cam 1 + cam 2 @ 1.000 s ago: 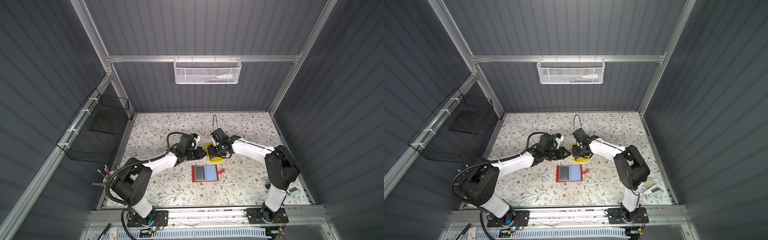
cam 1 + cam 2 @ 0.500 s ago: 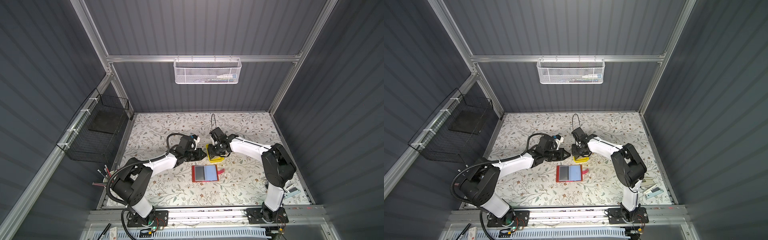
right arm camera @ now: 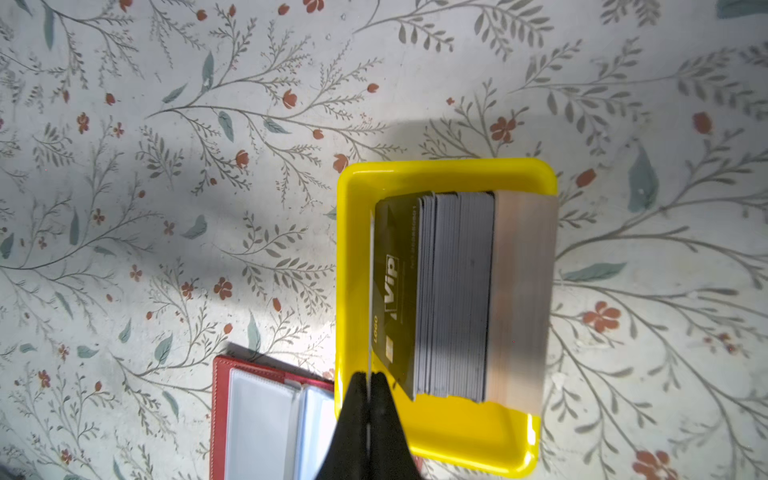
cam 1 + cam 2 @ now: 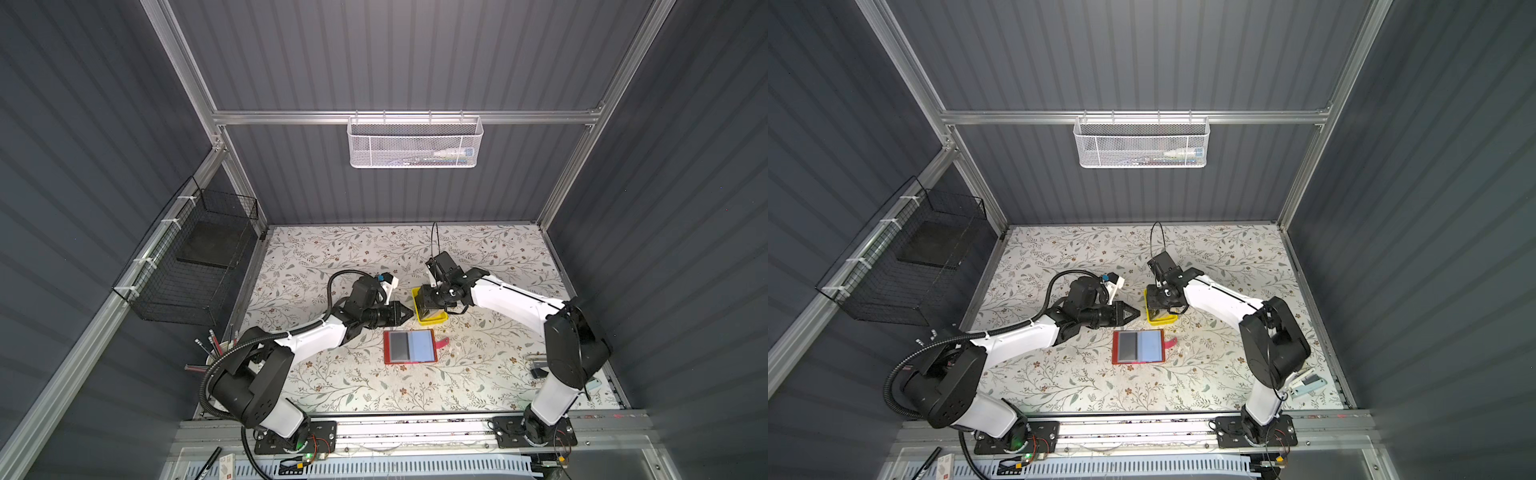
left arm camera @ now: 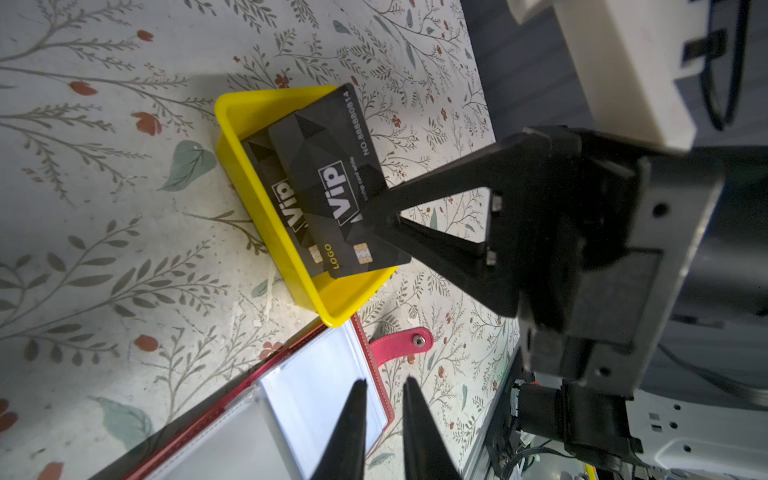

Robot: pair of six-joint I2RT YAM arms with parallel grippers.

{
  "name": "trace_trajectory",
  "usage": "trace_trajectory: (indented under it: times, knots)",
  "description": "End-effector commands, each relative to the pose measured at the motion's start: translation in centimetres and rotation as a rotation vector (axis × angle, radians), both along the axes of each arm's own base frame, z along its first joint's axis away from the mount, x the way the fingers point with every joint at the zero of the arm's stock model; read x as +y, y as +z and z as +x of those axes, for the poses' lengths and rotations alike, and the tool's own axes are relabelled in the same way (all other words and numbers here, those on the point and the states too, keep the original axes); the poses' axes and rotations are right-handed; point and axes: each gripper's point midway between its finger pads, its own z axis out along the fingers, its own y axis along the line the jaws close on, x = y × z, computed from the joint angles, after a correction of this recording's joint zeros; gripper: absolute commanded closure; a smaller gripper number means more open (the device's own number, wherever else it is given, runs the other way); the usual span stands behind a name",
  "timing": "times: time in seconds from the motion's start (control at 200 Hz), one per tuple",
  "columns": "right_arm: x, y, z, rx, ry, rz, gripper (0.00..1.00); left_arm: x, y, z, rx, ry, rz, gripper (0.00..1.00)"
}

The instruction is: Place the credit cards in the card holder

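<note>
Early stage by the look: card holder (image 4: 409, 347) open flat on tabletop (image 4: 332, 257), lower centre, grey and blue showing in two pockets. Black VIP card (image 5: 328, 178) pinched in closed right gripper (image 5: 374, 216) over yellow tray (image 5: 349, 297), thick stack (image 3: 457, 291) remaining. Left gripper (image 5: 384, 386) slightly parted, empty, beside tray near holder's upper edge, possibly crowding insertion.

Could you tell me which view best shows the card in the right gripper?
The left wrist view: the black VIP card faces it, lettering readable. The right wrist view sees only its edge; in both top views it cannot be made out.
</note>
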Motion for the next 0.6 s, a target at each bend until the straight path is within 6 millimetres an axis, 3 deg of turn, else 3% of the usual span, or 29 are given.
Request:
trace_trajectory:
  times: [0.0, 0.35, 0.58, 0.595]
  knots:
    - [-0.6, 1.1, -0.8, -0.028, -0.009, 0.022, 0.96, 0.1, 1.4, -0.9, -0.021, -0.032, -0.059, 0.78]
    - [-1.5, 4.6, -5.0, -0.104, 0.033, 0.199, 0.97, 0.6, 3.5, -4.1, 0.0, -0.089, -0.195, 0.7]
    - [-2.8, 6.6, -8.4, -0.155, 0.038, 0.324, 0.98, 1.2, 3.6, -5.8, 0.027, -0.086, -0.303, 0.68]
    - [-2.9, 7.4, -8.7, -0.175, 0.042, 0.347, 0.98, 1.2, 3.6, -5.8, 0.028, -0.084, -0.31, 0.67]
